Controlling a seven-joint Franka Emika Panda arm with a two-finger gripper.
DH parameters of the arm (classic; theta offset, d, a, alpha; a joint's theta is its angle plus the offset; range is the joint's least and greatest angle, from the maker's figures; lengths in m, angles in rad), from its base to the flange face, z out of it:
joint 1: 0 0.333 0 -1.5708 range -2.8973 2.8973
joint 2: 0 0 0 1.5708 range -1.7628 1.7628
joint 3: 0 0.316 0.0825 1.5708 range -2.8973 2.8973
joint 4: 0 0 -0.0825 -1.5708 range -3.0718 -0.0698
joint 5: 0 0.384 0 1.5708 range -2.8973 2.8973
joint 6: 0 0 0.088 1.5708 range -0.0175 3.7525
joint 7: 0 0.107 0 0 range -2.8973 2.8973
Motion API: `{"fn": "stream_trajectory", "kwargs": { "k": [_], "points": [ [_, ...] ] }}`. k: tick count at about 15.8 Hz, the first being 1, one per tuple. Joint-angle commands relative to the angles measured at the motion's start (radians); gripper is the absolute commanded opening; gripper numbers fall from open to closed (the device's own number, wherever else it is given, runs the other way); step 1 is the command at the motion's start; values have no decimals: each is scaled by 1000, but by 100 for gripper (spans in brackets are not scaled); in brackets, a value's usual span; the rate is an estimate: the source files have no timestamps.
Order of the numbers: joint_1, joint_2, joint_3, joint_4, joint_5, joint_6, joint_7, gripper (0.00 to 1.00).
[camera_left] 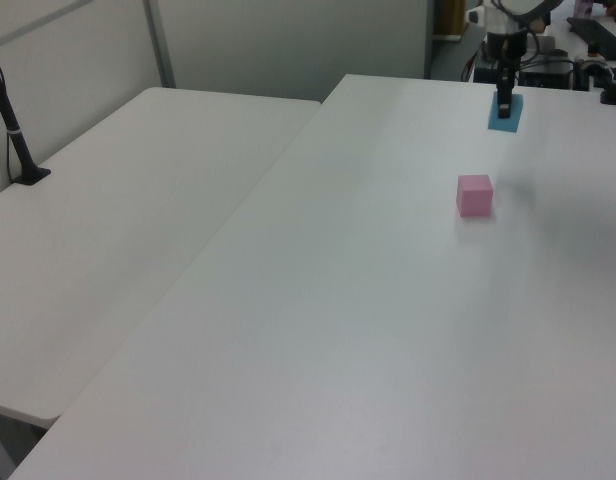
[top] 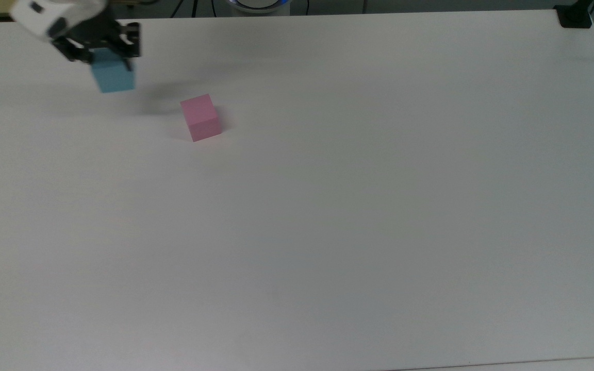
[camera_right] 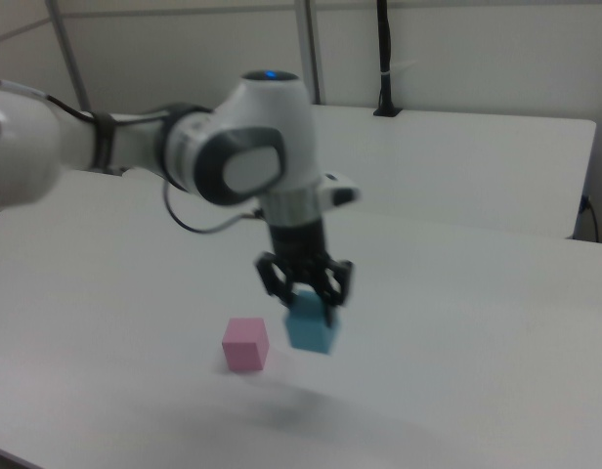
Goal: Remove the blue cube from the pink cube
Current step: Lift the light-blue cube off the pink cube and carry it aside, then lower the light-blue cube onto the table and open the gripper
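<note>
The pink cube [top: 200, 117] [camera_left: 475, 195] [camera_right: 245, 344] sits alone on the white table [top: 328, 206], with nothing on top of it. The blue cube [top: 114, 76] [camera_left: 505, 112] [camera_right: 312, 328] hangs in the air, held from above by my gripper [top: 107, 55] [camera_left: 504, 102] [camera_right: 306, 299], which is shut on it. In the top view the blue cube is up and to the left of the pink cube, well apart from it. In the right view it hangs just to the right of the pink cube, above the tabletop.
A second white table [camera_left: 138, 200] stands alongside on the left view's left, with a black post [camera_left: 13, 120] on it. A black mount [top: 574, 15] sits at the table's far right corner in the top view.
</note>
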Motion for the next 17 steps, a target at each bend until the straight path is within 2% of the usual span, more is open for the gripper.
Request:
{"fn": "stream_trajectory", "kwargs": {
  "k": [1, 7, 8, 9, 10, 12, 14, 15, 17],
  "points": [
    [-54, 110, -64, -30, 25, 191, -83, 7],
    [-111, 242, -62, -28, 24, 297, -125, 11],
    [-113, 257, -62, -27, 25, 309, -126, 28],
    [-113, 265, -62, -25, 25, 311, -120, 78],
    [-113, 265, -64, -27, 25, 311, -117, 100],
    [-102, 244, -62, -19, 27, 289, -82, 100],
    [-82, 174, -53, 7, 25, 222, 81, 100],
    [-56, 137, -38, 53, 25, 140, 210, 100],
    [-31, 92, 32, 113, 13, 5, 309, 100]
  ]
}}
